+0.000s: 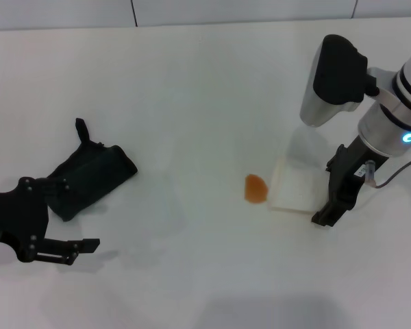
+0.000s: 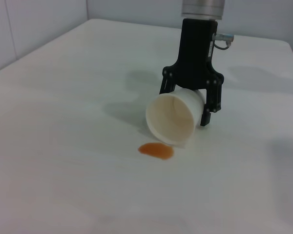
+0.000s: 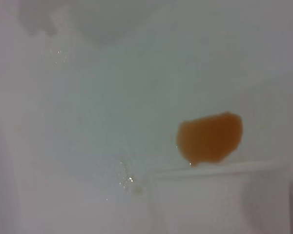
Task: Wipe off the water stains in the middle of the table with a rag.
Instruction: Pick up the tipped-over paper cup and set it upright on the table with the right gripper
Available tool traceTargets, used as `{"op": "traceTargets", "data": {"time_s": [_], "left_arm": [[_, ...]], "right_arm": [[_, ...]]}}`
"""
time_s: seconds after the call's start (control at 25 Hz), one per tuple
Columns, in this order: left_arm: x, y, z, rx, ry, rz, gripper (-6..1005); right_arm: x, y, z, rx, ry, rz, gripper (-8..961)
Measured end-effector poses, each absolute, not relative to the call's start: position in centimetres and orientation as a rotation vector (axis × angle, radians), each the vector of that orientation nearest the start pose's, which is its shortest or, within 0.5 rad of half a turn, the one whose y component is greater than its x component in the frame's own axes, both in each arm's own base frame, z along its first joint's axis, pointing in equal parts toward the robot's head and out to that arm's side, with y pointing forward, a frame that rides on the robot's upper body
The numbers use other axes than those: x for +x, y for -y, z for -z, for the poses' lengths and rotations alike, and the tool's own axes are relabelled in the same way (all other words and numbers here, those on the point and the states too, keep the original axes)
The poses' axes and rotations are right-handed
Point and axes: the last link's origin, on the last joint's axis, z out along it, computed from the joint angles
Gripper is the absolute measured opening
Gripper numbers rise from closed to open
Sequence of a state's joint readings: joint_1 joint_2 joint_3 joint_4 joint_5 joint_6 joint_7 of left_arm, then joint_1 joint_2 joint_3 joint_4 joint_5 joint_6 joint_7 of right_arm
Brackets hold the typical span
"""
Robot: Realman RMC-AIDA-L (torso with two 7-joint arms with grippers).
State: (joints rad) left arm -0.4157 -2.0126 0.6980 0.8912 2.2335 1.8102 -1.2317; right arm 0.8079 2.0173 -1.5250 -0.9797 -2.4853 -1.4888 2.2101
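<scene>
Far left, the left gripper (image 1: 82, 248) hovers above the table (image 1: 192, 103), its arm cut off at the edge and its fingers spread apart over nothing. Just beside it lies the dark rag (image 1: 89, 179), crumpled. Mid-table sit the water stains (image 1: 255, 188), one orange-brown blot. Touching it, a white cup (image 2: 173, 117) is tipped over, clamped in the right gripper (image 2: 191, 105); its inside looks empty.

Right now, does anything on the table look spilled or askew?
Yes. A small orange-brown liquid blot sits mid-table, right at the mouth of a white plastic cup that the right gripper holds tipped over sideways. The dark rag lies untouched near the left gripper.
</scene>
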Motion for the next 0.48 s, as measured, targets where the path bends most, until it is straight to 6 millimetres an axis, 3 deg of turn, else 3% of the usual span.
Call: {"op": "traceTargets", "data": {"time_s": [0.36,0.48], "left_arm": [[-30.0,-28.3,-4.9,-2.964,0.300,0.307,859],[-30.0,-28.3,-5.0,-2.964,0.300,0.305,859]], "right_arm": [[18.8,-36.8,1.6,-2.934,-0.495,0.493,730],[19.4,-36.5,0.1,-2.949,-0.521,0.312,712]]}}
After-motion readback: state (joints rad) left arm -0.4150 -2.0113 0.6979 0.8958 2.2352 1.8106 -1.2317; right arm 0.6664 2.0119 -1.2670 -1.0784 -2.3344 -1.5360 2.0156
